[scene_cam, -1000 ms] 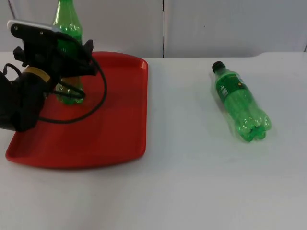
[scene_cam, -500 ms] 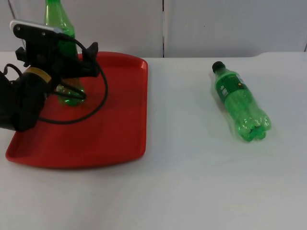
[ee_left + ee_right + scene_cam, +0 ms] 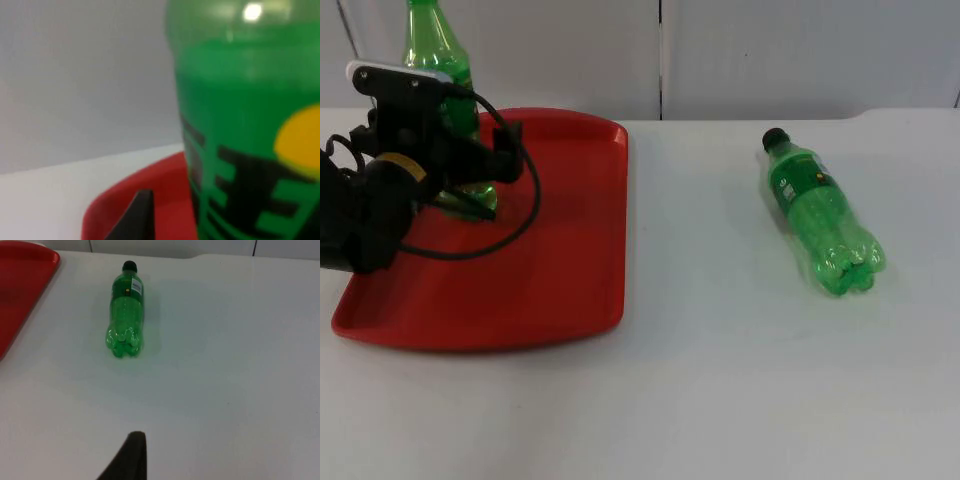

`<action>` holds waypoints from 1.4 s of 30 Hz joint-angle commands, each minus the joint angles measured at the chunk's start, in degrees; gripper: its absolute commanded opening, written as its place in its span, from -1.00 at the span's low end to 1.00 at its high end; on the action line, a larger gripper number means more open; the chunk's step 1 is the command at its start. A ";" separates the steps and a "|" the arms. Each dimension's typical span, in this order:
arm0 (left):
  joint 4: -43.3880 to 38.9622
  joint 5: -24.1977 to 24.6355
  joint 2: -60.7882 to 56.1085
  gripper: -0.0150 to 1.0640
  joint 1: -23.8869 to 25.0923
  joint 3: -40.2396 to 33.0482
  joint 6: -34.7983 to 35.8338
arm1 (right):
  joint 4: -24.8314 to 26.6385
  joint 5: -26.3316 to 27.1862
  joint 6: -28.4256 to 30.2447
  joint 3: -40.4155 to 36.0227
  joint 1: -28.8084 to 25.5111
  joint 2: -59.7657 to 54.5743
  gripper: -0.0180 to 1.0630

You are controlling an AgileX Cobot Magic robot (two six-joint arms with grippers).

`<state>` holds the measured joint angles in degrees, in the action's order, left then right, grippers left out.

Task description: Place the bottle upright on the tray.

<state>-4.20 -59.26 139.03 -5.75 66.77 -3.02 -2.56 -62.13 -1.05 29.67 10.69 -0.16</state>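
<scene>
We see a green bottle (image 3: 438, 70) standing upright on the far left part of the red tray (image 3: 570, 260), its base on the tray floor. The left gripper (image 3: 470, 175) sits around the bottle's lower body; we cannot tell how wide its fingers stand (the wrist hides them from above). In the left wrist view the bottle's label (image 3: 260, 175) looms close, beside one black fingertip (image 3: 135, 217). A second green bottle (image 3: 820, 215) lies on its side on the white table (image 3: 720, 380), well apart from the tray, cap toward the wall. The right arm waits, looking down on that bottle.
</scene>
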 commanded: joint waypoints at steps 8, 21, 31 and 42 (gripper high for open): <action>0.59 -7.48 -1.83 0.98 0.01 -8.12 0.48 | 0.18 0.50 0.39 -0.13 -0.32 0.16 0.98; -2.01 -9.12 -7.50 0.98 0.01 -17.66 0.48 | 0.18 0.50 0.39 -0.13 -0.32 0.16 0.98; -2.75 -8.47 -12.81 0.98 0.01 -25.53 1.87 | 0.18 0.50 0.39 -0.13 -0.32 0.16 0.98; -2.75 6.98 -27.96 0.98 0.01 -32.90 5.37 | 0.18 0.50 0.39 -0.13 -0.32 0.16 0.98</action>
<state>-6.84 -57.48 114.45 -5.75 34.40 0.48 -2.56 -62.13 -1.05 29.67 10.69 -0.16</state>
